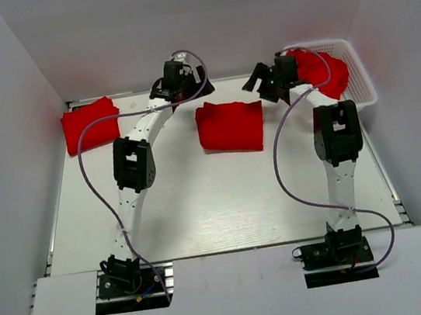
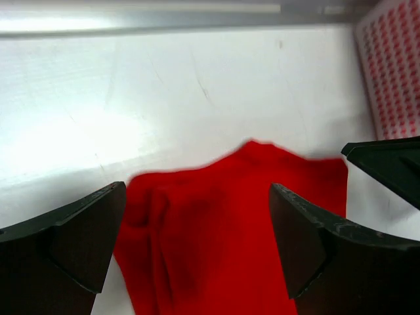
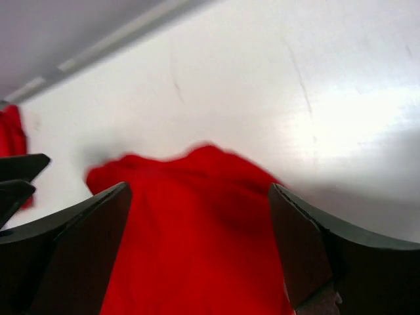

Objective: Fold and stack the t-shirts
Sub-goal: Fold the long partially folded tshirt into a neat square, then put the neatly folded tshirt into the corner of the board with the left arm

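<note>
A folded red t-shirt (image 1: 230, 126) lies flat mid-table. My left gripper (image 1: 188, 90) hovers open above its far left corner, and my right gripper (image 1: 259, 82) hovers open above its far right corner. In the left wrist view the shirt (image 2: 230, 236) fills the gap between the spread fingers (image 2: 79, 236) of the left gripper (image 2: 197, 190). In the right wrist view the shirt (image 3: 197, 236) lies below the open right gripper (image 3: 198, 189). Neither gripper holds cloth. A second folded red shirt (image 1: 90, 124) lies at the far left. More red shirts (image 1: 322, 70) are heaped in the basket.
The white lattice basket (image 1: 362, 77) stands at the far right corner and shows in the left wrist view (image 2: 394, 65). Grey walls close in the table at the back and on both sides. The right gripper's finger (image 2: 387, 167) enters the left wrist view.
</note>
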Robot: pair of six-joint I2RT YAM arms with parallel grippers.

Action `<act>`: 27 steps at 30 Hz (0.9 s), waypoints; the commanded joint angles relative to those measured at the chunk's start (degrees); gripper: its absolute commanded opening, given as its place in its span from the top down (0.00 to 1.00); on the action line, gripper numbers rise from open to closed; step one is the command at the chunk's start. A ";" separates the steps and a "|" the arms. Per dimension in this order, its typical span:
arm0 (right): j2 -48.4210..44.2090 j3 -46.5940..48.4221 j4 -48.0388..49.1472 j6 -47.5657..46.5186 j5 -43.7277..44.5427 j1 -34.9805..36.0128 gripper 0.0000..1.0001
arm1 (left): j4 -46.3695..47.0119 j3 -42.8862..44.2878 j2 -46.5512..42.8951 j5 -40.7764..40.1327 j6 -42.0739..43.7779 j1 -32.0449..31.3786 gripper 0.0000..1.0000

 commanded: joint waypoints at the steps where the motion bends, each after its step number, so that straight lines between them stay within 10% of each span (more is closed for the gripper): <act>1: 2.30 9.21 9.19 2.93 -6.32 0.20 0.10 | 5.51 4.73 -0.79 1.28 -3.59 2.71 0.00; 14: -11.92 -6.91 0.68 -8.33 -4.58 -0.32 0.10 | -8.45 -6.85 -4.22 8.56 13.19 1.39 0.00; 27: -22.83 -20.83 -1.71 -12.28 -0.62 -0.49 0.10 | -5.82 -16.01 -4.31 10.43 12.05 0.33 0.05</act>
